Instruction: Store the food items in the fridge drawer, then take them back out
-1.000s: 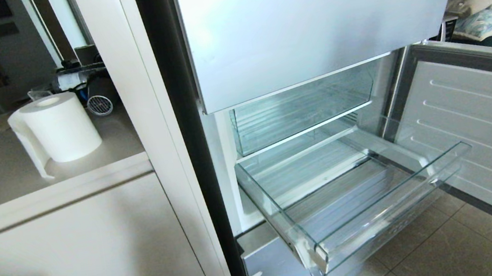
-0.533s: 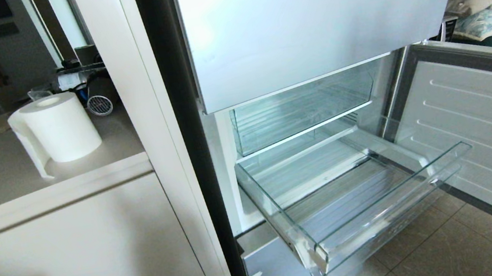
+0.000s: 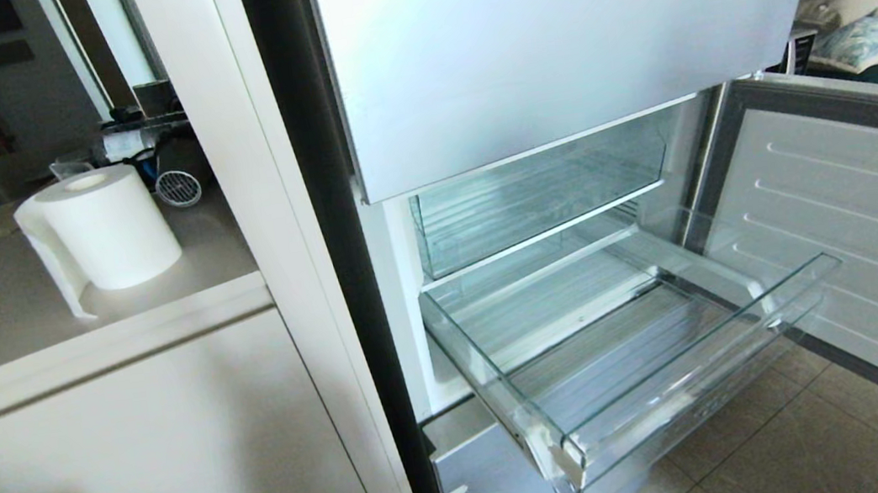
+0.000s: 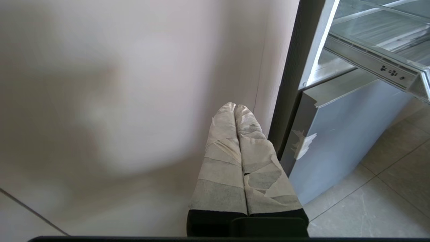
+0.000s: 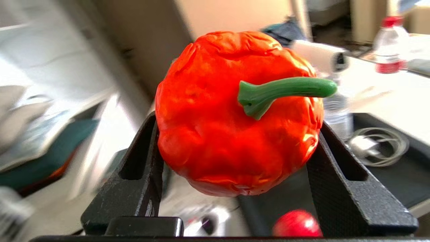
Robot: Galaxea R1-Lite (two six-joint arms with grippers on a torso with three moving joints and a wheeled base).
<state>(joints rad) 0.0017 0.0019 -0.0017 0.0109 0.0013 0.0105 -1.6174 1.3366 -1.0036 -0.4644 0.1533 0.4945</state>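
Between the right gripper's [image 5: 235, 161] two black jaws sits the orange pepper [image 5: 235, 114], clamped by its sides with its green stem [image 5: 285, 90] pointing to 3 o'clock in the right wrist view. A red piece [image 5: 297, 223] shows below it at 5 o'clock, on a dark surface. Neither appears in the head view, where the drawer [image 3: 676, 368] stands pulled out and holds nothing, with the bin [image 3: 535, 200] above it at 11 o'clock and the open door [image 3: 869, 224] at 3 o'clock.

The pepper is glossy and rounded, gripped only at its widest part, so I judge it may slip or roll out on a fast swing. On the way in it could knock the drawer's glass front lip or the door. The left gripper [image 4: 235, 107] hangs parked by the cabinet [image 4: 134, 101], taped fingers pressed together.
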